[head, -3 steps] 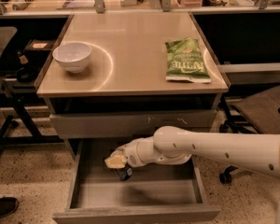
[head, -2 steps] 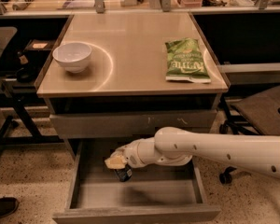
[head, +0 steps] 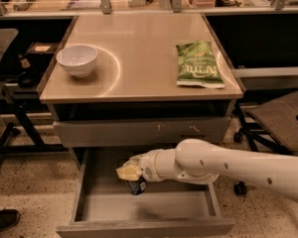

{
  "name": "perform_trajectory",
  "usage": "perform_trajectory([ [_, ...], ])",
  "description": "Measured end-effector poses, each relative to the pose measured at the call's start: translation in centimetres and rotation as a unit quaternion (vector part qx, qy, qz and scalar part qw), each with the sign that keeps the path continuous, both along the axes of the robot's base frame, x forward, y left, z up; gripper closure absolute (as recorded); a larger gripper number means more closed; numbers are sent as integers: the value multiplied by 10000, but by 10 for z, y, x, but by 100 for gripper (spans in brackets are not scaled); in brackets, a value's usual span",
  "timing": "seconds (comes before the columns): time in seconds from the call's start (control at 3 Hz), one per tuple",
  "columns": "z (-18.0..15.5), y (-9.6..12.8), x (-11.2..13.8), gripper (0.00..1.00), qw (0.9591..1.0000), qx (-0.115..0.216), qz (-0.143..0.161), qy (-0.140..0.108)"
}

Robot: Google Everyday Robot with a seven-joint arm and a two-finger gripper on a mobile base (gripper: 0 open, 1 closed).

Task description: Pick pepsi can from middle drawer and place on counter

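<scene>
The middle drawer (head: 104, 207) is pulled open below the cabinet, showing its grey floor. My gripper (head: 130, 175) reaches into it from the right on a white arm. Its yellowish fingers (head: 127, 172) are closed on the top of the pepsi can (head: 136, 186), a small dark can that hangs just under them, a little above the drawer floor. The counter (head: 139, 58) is the glossy tan top of the cabinet, above the gripper.
A white bowl (head: 77, 60) stands on the counter's left side and a green chip bag (head: 198, 71) lies on its right. A grey drawer front with white scuffs (head: 144, 132) sits closed above the open drawer. A chair (head: 278, 118) stands at the right.
The arm, gripper and can have moved a little from where they were a second ago.
</scene>
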State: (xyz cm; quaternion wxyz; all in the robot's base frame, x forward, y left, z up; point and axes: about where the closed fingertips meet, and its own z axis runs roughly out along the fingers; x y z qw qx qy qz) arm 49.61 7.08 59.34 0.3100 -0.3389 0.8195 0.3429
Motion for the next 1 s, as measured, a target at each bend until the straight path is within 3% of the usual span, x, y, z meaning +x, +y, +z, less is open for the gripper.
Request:
perform_trajectory([
  [0.33, 28, -4, -1, 100, 9998, 1, -57, -208],
  [1.0, 42, -3, 3, 100, 9994, 54, -61, -340],
])
